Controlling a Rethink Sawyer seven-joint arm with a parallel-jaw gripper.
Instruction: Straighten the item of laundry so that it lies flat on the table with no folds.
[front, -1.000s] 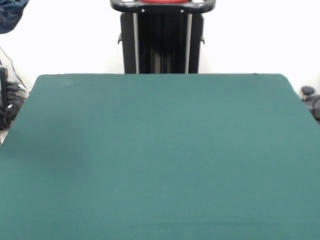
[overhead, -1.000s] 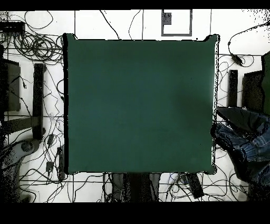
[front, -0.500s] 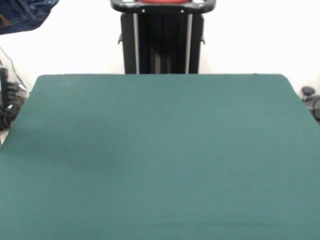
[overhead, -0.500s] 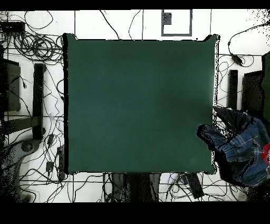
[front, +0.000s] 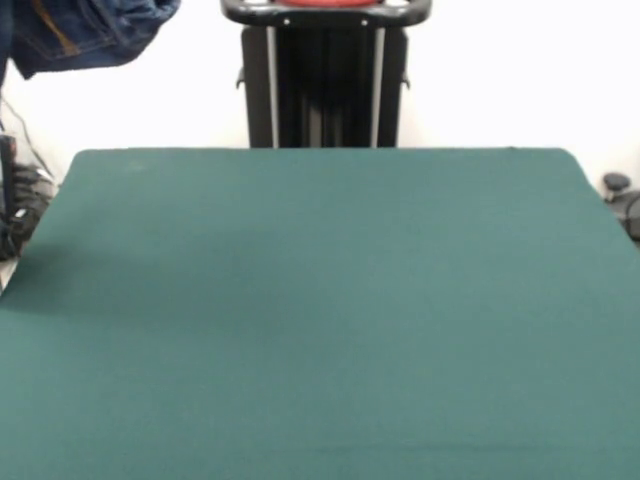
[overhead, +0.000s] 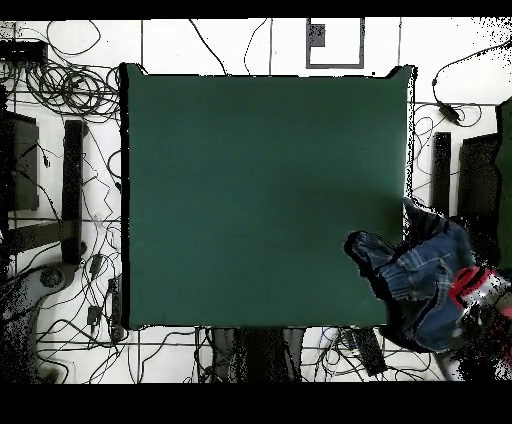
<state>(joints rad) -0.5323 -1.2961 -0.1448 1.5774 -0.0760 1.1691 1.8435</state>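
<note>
The item of laundry (front: 90, 30), blue denim with orange-tan stitching, hangs bunched in the air at the top left corner of the front view, above the table's height. From overhead the item of laundry (overhead: 415, 275) is a crumpled heap overlapping the table's lower right corner. A red and white shape (overhead: 472, 285) shows at its right end; what it is I cannot tell. The dark green table (front: 320, 300) is bare, and in the overhead view the table (overhead: 260, 190) fills the middle. No gripper shows in the front view.
The black pedestal (front: 325, 80) stands behind the table's far edge. Tangled cables (overhead: 70, 90) and black stands (overhead: 72, 180) lie on the floor on the left, another black stand (overhead: 442, 165) on the right. Dark gear (front: 622, 200) sits beside the table's right edge.
The jeans have moved in from the side. They show more at the front view's top left, and from overhead they have shifted left over the table's corner. A red and white shape has appeared.
</note>
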